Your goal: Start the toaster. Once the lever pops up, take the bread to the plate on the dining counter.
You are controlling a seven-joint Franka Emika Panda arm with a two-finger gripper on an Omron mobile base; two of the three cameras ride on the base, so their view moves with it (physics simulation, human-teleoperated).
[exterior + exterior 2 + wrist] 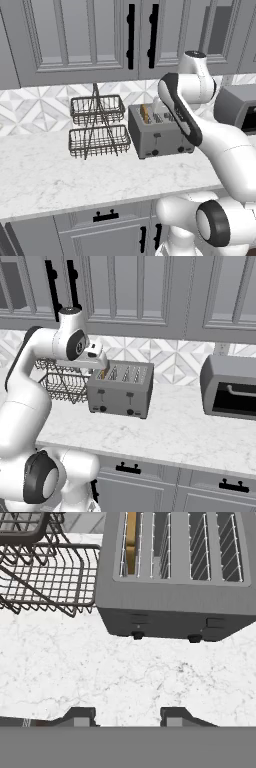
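Claw (127, 714) hangs over the counter in front of the toaster (159, 131), its two dark tips parted with only bare marble counter (125, 677) showing between them and nothing gripped. Bread (145, 113) stands in the toaster's leftmost slot, its tan top poking above the slot rim. Along the toaster's front sit two dark knobs, with a lever (157, 135) tab above the left one. Left of the toaster stands a two-tier wire basket rack (97, 126); right of the toaster sits a toaster oven (231, 387).
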